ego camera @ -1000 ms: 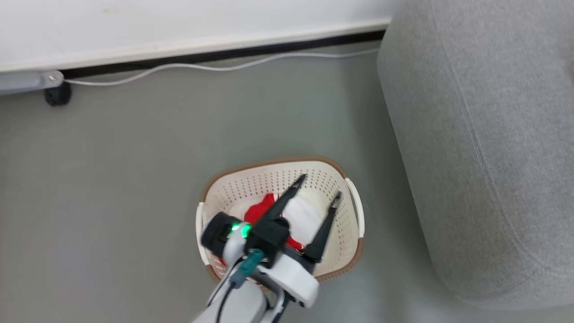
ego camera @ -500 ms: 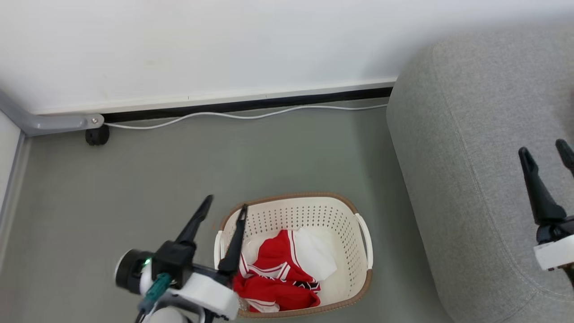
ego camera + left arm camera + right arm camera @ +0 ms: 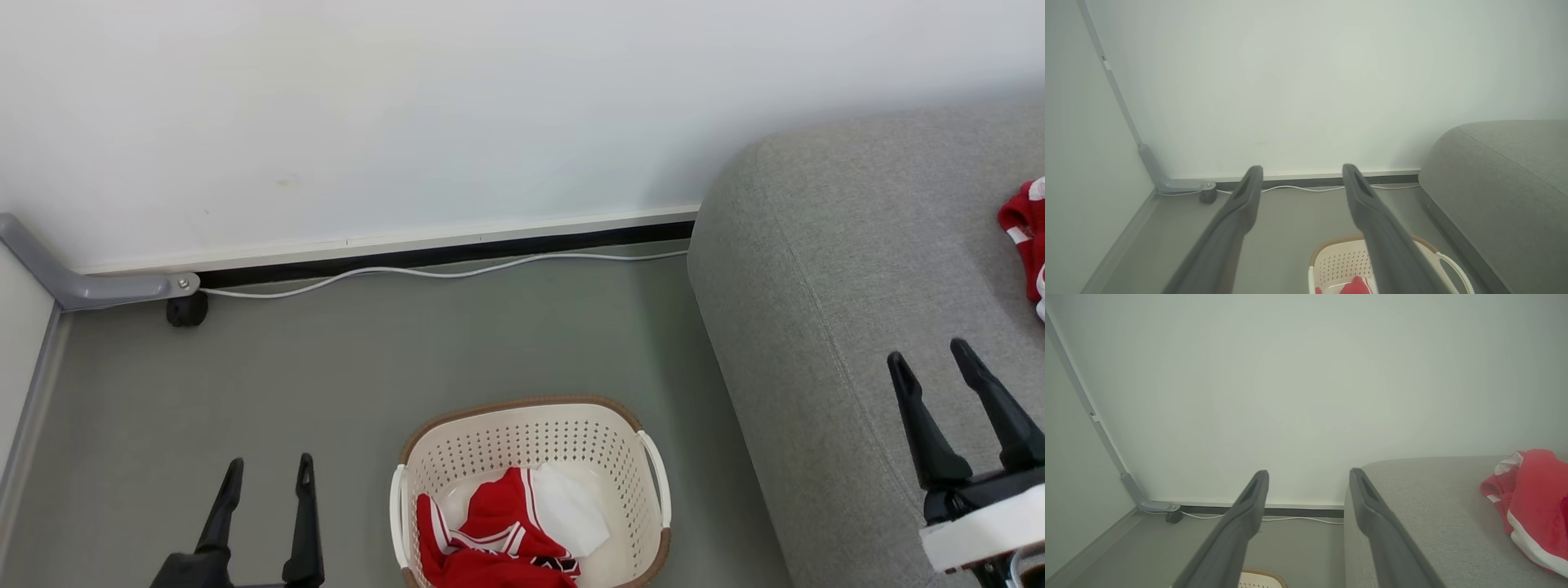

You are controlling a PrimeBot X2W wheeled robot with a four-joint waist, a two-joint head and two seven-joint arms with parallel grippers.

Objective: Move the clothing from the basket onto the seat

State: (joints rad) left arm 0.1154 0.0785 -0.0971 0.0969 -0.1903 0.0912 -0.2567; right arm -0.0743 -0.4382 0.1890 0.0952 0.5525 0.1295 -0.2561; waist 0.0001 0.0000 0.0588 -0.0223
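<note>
1. Head view: left end effector (image 3: 270,460) has pulled off the basket (image 3: 522,404), fingers spread, empty, over the floor (image 3: 326,367) beside it.
2. Right end effector (image 3: 927,351), spread too, hangs over the seat (image 3: 816,286).
3. One red piece (image 3: 1024,237) lies on the seat; more clothing (image 3: 490,539) sits in the basket, so another pick looks due.

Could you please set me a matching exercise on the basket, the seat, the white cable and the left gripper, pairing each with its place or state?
Things:
1. basket
2. seat
3. cable
4. left gripper

Places or states:
a. runs along the foot of the wall
b. open, left of the basket in the head view
c. on the floor, with clothing inside
d. grey, with a red piece lying on it

Pairs: 1-c, 2-d, 3-a, 4-b.
</note>
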